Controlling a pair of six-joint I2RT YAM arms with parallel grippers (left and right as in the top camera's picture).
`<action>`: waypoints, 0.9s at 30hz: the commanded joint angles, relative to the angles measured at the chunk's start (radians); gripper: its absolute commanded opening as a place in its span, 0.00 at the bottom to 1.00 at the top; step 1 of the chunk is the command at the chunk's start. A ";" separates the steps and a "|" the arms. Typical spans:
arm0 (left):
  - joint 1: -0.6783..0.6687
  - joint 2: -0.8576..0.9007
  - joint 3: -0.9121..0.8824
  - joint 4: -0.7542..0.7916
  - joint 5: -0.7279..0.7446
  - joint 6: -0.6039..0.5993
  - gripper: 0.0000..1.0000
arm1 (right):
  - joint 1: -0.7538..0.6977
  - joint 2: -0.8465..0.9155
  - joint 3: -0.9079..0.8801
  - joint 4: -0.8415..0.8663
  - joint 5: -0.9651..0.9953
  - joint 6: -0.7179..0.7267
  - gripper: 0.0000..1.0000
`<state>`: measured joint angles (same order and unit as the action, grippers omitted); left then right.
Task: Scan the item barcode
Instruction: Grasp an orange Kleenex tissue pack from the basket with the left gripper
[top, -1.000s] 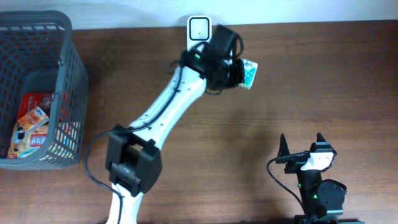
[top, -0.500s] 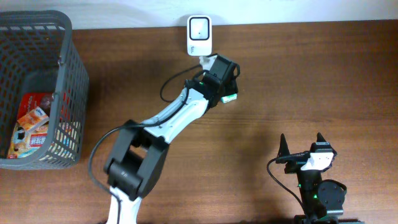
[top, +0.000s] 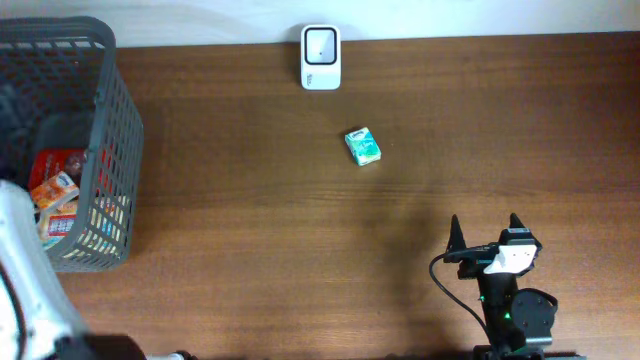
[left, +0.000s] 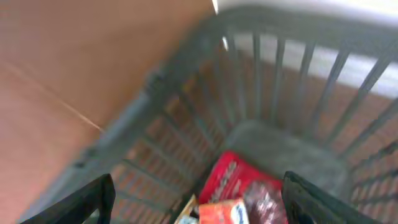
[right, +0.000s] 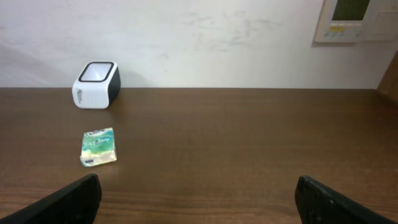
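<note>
A small green-and-white packet (top: 363, 146) lies flat on the brown table, a little below and right of the white barcode scanner (top: 321, 44) at the back edge. The right wrist view shows the same packet (right: 98, 147) and scanner (right: 96, 84). My left gripper (left: 199, 208) is open above the grey basket (left: 186, 81), with nothing between its fingers; a red packet (left: 233, 180) and an orange one (left: 222, 211) lie below it. My right gripper (top: 485, 233) stands open and empty at the front right, far from the green packet.
The grey basket (top: 110, 120) fills the table's left end and holds several snack packets (top: 55, 190). My white left arm (top: 25, 285) reaches up along the left edge. A wall panel (right: 351, 18) hangs behind the table.
The left gripper opened and left the green packet on the table below the scanner. The left arm then swung far left to above the basket. The right arm has not moved.
</note>
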<state>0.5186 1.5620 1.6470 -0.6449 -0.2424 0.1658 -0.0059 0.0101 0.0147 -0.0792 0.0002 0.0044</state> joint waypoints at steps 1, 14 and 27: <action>0.001 0.127 0.001 -0.049 -0.013 0.192 0.84 | -0.001 -0.006 -0.009 -0.003 0.005 0.011 0.98; 0.003 0.413 -0.135 -0.186 -0.095 0.637 0.72 | -0.001 -0.006 -0.009 -0.003 0.005 0.011 0.98; 0.132 0.434 -0.190 -0.058 0.145 0.659 0.43 | -0.001 -0.006 -0.009 -0.003 0.005 0.011 0.98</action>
<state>0.6468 1.9751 1.4666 -0.7120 -0.2119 0.8162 -0.0059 0.0101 0.0147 -0.0792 0.0002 0.0048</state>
